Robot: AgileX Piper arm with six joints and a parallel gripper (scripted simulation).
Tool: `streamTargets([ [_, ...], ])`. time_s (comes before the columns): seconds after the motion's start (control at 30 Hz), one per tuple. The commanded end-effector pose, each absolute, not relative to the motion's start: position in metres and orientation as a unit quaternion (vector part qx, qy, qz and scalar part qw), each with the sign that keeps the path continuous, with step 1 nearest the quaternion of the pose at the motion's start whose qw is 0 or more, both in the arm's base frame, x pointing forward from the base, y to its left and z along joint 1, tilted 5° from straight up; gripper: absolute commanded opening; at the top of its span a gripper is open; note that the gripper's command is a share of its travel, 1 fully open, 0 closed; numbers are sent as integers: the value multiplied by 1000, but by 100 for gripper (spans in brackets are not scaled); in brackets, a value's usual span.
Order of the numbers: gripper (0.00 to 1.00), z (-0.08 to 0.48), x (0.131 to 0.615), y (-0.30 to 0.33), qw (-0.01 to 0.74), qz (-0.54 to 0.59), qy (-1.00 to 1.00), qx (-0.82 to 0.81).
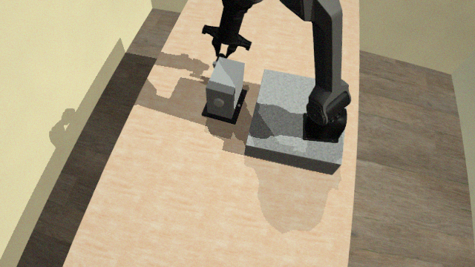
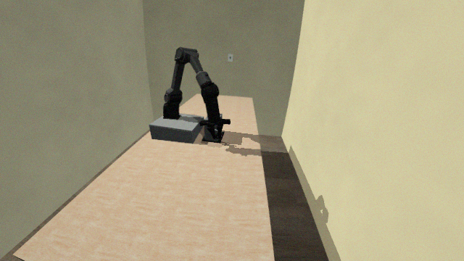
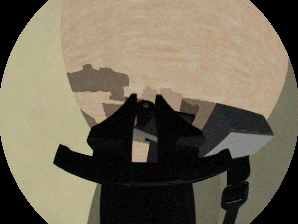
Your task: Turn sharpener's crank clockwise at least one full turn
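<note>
The sharpener (image 1: 225, 87) is a grey box on a black base plate, left of the arm's grey pedestal on the wooden table. Its crank is on the far side, mostly hidden behind the box; only a small pale handle tip (image 1: 216, 63) shows at the top far-left corner. My gripper (image 1: 223, 55) points down just behind the box and is shut on that crank handle. In the wrist view the fingers close around a small piece, with the arm's pedestal to the right. In the exterior view the gripper (image 2: 216, 127) hangs in front of the sharpener.
The grey pedestal (image 1: 293, 119) holding the arm's base (image 1: 326, 119) stands right of the sharpener. The table's left edge runs close by, with dark floor and a yellow wall beyond.
</note>
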State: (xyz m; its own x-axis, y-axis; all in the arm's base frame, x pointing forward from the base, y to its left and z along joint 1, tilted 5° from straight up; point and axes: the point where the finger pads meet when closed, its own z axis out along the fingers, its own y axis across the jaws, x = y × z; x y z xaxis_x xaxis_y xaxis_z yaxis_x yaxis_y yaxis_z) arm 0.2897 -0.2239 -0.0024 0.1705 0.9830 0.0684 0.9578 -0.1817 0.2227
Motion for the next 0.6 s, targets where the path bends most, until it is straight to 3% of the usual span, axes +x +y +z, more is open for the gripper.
streamTargets([
  [0.0, 20, -6, 289, -223, 63, 98, 636, 762],
  [0.57, 20, -21, 282, -221, 63, 98, 636, 763],
])
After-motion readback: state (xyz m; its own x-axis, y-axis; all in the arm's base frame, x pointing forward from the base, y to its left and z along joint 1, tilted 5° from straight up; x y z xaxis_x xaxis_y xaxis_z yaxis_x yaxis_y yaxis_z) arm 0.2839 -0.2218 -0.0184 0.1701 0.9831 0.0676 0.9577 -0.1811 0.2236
